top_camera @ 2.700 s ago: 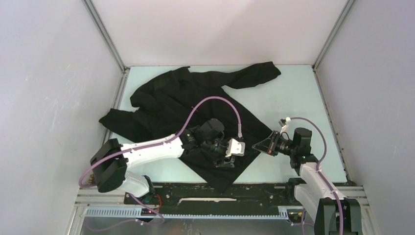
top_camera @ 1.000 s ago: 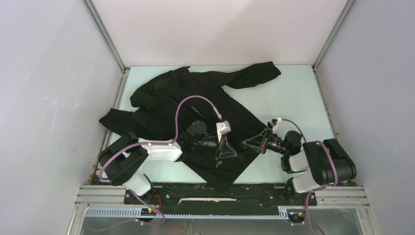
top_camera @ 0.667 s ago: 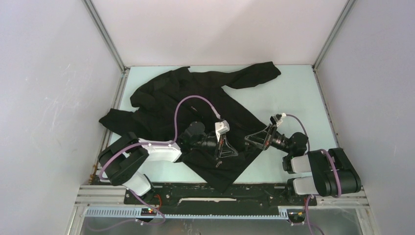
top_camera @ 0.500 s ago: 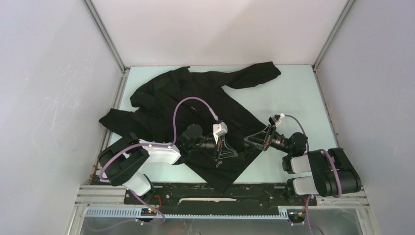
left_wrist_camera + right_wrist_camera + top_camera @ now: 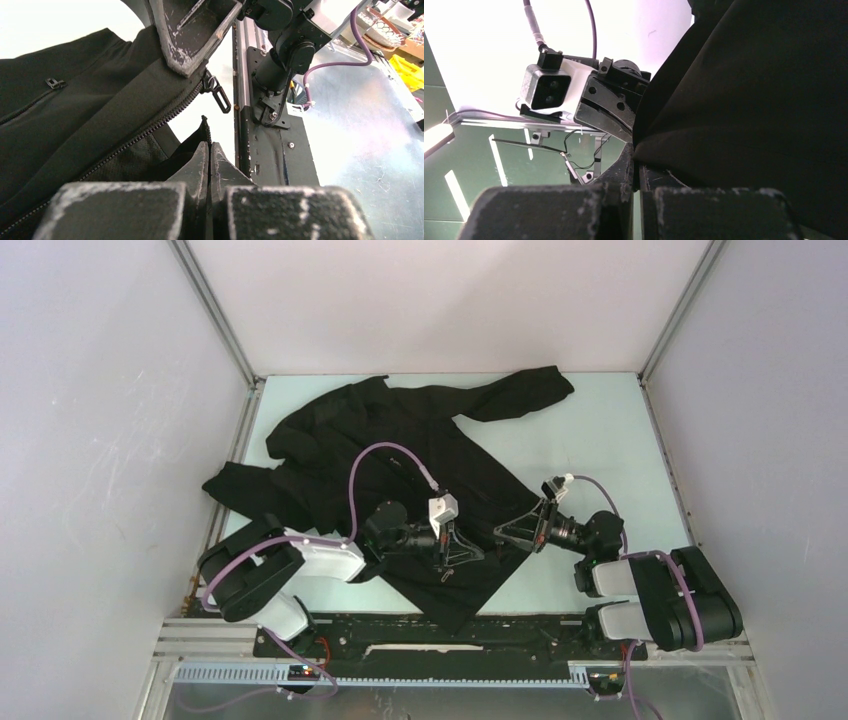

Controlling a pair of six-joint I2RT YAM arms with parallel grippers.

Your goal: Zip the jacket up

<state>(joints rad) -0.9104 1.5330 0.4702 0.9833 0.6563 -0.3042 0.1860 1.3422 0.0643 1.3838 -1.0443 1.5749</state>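
Note:
The black jacket (image 5: 400, 440) lies spread on the pale table, collar at the far left, hem toward me. My left gripper (image 5: 462, 550) is shut on the hem corner of one front edge (image 5: 209, 146). My right gripper (image 5: 503, 534) is shut on the other front edge (image 5: 635, 150). In the left wrist view its fingers (image 5: 190, 45) pinch the fabric just below the dark zipper pull (image 5: 218, 95), which hangs free. The zipper teeth (image 5: 135, 140) run open below it. A small pocket zip pull (image 5: 54, 82) shows on the left panel.
A dark rail (image 5: 450, 625) runs along the near table edge, close below both grippers. White walls and metal corner posts (image 5: 215, 315) enclose the table (image 5: 600, 430). The left arm's purple cable (image 5: 385, 455) arcs over the jacket.
The left wrist has drawn back a little toward its base, and the right gripper has risen. Both grippers stay shut on the jacket's edges.

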